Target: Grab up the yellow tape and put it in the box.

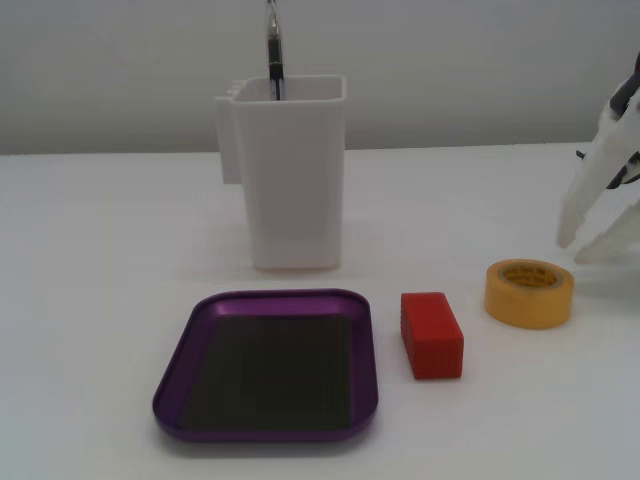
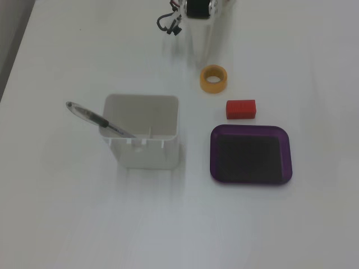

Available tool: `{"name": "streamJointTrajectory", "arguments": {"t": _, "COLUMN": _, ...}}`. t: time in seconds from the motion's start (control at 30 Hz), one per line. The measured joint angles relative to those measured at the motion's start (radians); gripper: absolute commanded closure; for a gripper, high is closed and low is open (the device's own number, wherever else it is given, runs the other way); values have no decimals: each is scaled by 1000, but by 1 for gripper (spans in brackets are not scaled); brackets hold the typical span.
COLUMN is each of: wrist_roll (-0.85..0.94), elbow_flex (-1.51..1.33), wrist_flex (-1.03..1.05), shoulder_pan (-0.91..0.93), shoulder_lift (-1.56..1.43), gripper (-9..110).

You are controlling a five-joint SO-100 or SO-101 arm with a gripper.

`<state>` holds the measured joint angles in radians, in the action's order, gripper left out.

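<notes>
- Jaws are shut and empty at the right edge of a fixed view, the gripper (image 1: 592,235) hanging just behind the yellow tape (image 1: 529,293), likely lining up to straddle it.
- Tape is lying flat on the desk (image 1: 100,250), its hole facing up, which suits a pinch across the ring wall.
- Red block (image 1: 432,334) is sitting between tape and purple box (image 1: 362,360), so the carry may need height.

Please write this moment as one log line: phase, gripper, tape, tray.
phase: approach | gripper: closed, empty, beside tape | yellow tape: on table, untouched | purple tray: empty | red block: between tape and tray
</notes>
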<state>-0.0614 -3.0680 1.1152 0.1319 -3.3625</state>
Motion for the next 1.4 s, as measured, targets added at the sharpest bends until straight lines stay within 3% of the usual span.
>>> {"name": "streamJointTrajectory", "arguments": {"t": 0.13, "wrist_roll": 9, "elbow_flex": 0, "wrist_flex": 0, "shoulder_pan": -156, "shoulder_lift": 0, "gripper": 101}}
{"name": "streamJointTrajectory", "arguments": {"t": 0.33, "wrist_roll": 2, "elbow_flex": -2, "wrist_flex": 0, "shoulder_pan": -181, "shoulder_lift": 0, "gripper": 101}}
{"name": "streamJointTrajectory", "arguments": {"t": 0.67, "wrist_roll": 5, "elbow_flex": 21, "wrist_flex": -9, "shoulder_pan": -181, "shoulder_lift": 0, "gripper": 101}}
{"name": "streamJointTrajectory", "arguments": {"t": 0.93, "wrist_roll": 6, "elbow_flex": 193, "wrist_flex": -101, "shoulder_pan": -17, "shoulder_lift": 34, "gripper": 100}}
{"name": "streamJointTrajectory", "arguments": {"t": 1.23, "wrist_roll": 89, "elbow_flex": 405, "wrist_flex": -104, "shoulder_pan": -3, "shoulder_lift": 512, "gripper": 85}}
{"name": "streamJointTrajectory", "arguments": {"t": 1.4, "wrist_roll": 91, "elbow_flex": 607, "wrist_flex": -28, "shoulder_pan": 3, "shoulder_lift": 856, "gripper": 83}}
